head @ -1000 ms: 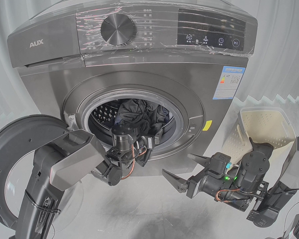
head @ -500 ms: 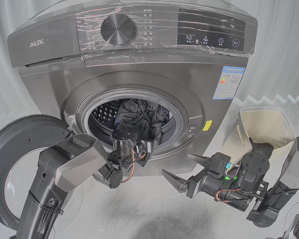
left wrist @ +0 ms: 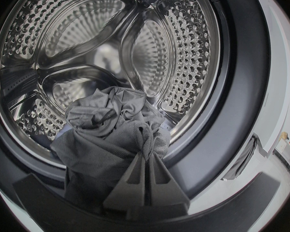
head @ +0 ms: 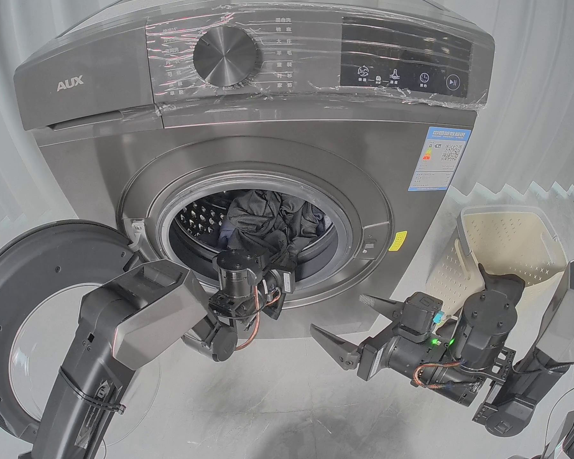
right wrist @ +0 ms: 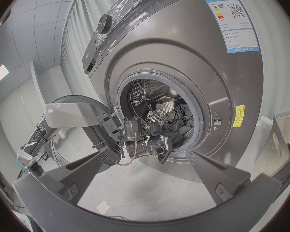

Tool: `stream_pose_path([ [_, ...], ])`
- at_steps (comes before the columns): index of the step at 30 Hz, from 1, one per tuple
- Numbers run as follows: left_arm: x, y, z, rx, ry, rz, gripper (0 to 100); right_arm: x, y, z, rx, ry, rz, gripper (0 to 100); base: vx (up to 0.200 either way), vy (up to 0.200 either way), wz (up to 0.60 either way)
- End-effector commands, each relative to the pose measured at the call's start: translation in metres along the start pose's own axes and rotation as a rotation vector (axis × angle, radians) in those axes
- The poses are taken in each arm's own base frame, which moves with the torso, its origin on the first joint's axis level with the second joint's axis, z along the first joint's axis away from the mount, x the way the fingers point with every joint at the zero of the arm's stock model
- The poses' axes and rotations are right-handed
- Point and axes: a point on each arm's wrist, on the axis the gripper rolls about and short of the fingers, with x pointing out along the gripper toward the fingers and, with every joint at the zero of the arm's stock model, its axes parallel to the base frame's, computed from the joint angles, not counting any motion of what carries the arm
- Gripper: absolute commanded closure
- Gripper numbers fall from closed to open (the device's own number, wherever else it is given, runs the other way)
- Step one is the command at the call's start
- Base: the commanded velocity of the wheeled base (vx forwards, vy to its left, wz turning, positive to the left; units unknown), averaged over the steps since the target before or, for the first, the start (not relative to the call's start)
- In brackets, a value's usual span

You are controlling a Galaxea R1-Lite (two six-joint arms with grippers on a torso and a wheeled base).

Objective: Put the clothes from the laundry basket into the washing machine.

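A dark grey garment [left wrist: 109, 123] lies heaped in the drum of the washing machine [head: 287, 141], spilling over the lower door seal. My left gripper [left wrist: 147, 160] sits at the drum's mouth, shut on a fold of that garment. The same heap of clothes [head: 268, 215] fills the middle of the opening. My right gripper [head: 349, 325] hangs open and holds nothing, low in front of the washer and right of the opening. The cream laundry basket [head: 510, 243] stands tilted against the washer's right side, and a dark garment hangs over its edge.
The round washer door [head: 38, 288] is swung wide open to the left, beside my left arm. Bare grey floor [head: 287, 396] spreads in front of the machine. White curtains hang behind it.
My left wrist has dropped slightly and edged right at the drum's mouth, and the gripper has closed on the garment. The right arm has not moved.
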Motion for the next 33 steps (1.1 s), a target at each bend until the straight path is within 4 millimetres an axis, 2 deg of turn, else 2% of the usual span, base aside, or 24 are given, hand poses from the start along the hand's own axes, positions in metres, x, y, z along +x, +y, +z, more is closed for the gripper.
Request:
stream_pose_path([
  [1,0.010,-0.001,0.020,-0.011,-0.078,0.000,100,0.000,0.000,0.000,0.000,-0.002,0.001,0,0.000,0.000,0.00],
  [4,0.018,0.005,0.037,-0.018,-0.137,0.023,100,0.000,0.000,0.000,0.000,0.000,0.001,0,0.000,0.000,0.00],
  [5,0.023,0.008,0.049,-0.021,-0.174,0.044,100,0.001,0.000,0.000,0.000,-0.002,0.001,0,0.000,0.000,0.00],
  [9,0.035,0.013,0.068,-0.028,-0.231,0.082,100,0.001,0.000,0.000,0.000,-0.002,0.001,0,0.000,0.000,0.00],
  [12,0.044,0.016,0.074,-0.030,-0.253,0.091,100,0.001,0.000,0.000,0.000,-0.003,0.001,0,0.000,0.000,0.00],
  [17,0.059,0.021,0.079,-0.036,-0.295,0.114,100,0.001,0.000,0.000,0.000,-0.003,0.001,0,0.000,0.000,0.00],
  [19,0.063,0.024,0.068,-0.034,-0.267,0.125,100,0.001,0.000,0.000,0.000,-0.002,0.000,0,0.000,0.000,0.00],
  [25,0.064,0.033,0.063,-0.032,-0.233,0.140,100,0.002,-0.001,-0.002,0.001,0.007,-0.003,0,0.000,0.000,0.00],
  [32,0.063,0.043,0.066,-0.041,-0.245,0.159,100,0.004,-0.001,-0.003,0.000,0.007,-0.002,0,0.000,0.000,0.00],
  [33,0.063,0.042,0.067,-0.044,-0.245,0.157,0,0.003,-0.001,-0.003,0.001,0.007,-0.003,0,0.000,0.000,0.00],
])
